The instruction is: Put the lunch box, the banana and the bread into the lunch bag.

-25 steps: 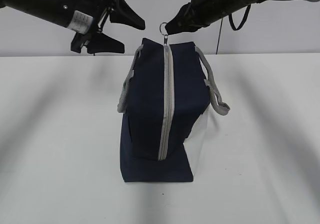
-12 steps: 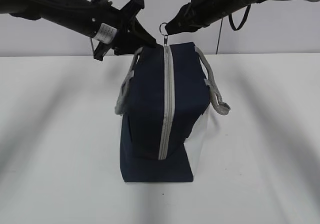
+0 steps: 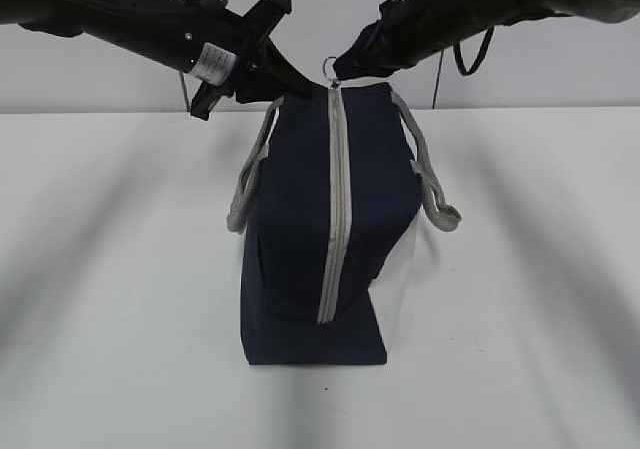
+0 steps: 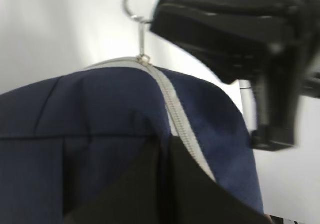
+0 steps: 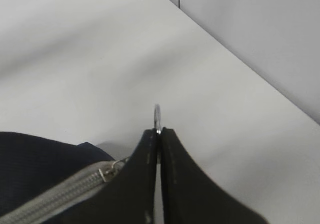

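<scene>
On top of the white table [image 3: 120,269], the lunch bag [image 3: 300,219] is standing upright with its grey zipper [image 3: 335,209] running fully closed from the base to the top edge. Both arms are working at that top edge. The right gripper [image 5: 158,134] is pinching the ring pull [image 4: 141,4] between fully closed jaws, holding it just above the bag. The left gripper [image 4: 162,149] is pressing shut on the navy fabric of the bag's top, just beside the zipper, and appears to be clamping a fold of cloth as an anchor. The lunch box, the banana and the bread are not showing in any view, so packing is already done.

Judging from this, the risk is sitting in the thin ring: it is slipping out easily if the pull angle is wrong, and the slider is liable to jam on the curve. If the left grip is catching too little cloth, the whole bag is likely to lift or topple instead of closing.
</scene>
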Controlling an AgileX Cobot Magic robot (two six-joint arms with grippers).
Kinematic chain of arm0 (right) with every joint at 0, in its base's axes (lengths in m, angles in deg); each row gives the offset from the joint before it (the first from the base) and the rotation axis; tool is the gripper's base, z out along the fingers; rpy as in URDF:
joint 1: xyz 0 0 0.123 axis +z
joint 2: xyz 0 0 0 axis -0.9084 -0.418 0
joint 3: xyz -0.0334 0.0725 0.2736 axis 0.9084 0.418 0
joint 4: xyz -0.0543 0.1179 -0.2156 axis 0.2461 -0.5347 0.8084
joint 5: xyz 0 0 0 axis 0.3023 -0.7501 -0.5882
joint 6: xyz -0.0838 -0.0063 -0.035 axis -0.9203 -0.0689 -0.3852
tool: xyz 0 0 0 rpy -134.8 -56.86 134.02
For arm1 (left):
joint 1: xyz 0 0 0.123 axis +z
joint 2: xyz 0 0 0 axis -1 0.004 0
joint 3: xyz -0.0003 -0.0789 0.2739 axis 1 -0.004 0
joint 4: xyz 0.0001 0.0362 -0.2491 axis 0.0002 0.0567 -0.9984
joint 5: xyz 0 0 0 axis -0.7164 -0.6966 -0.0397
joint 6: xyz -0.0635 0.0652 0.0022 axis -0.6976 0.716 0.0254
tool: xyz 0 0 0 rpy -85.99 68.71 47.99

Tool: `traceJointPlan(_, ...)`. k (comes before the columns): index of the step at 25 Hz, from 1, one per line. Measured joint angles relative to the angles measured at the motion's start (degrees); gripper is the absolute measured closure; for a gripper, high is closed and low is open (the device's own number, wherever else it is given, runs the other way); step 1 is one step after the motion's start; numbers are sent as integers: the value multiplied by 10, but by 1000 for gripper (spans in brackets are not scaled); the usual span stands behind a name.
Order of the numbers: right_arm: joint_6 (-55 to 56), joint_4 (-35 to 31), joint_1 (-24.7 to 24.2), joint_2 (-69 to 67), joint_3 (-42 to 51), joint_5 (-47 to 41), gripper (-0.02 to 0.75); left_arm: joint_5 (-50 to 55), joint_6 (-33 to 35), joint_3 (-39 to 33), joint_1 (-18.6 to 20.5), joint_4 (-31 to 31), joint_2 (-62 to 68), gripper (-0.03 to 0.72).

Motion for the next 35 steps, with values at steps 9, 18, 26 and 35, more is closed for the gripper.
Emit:
traceJointPlan(9,86,66,2,-26,-4,-14,754,-1,14,0,-1,16,-16,683)
traceJointPlan(18,153,125,5,-39,-6,-33,754,3,16,-3,-3,30,-24,683)
traceJointPlan(26,173,123,-1,-31,-39,-46,318,10,19,0,-1,91,-42,316)
traceJointPlan(35,336,141,-4,24,-103,-197,149,56,-20,0,23,237,-95,155)
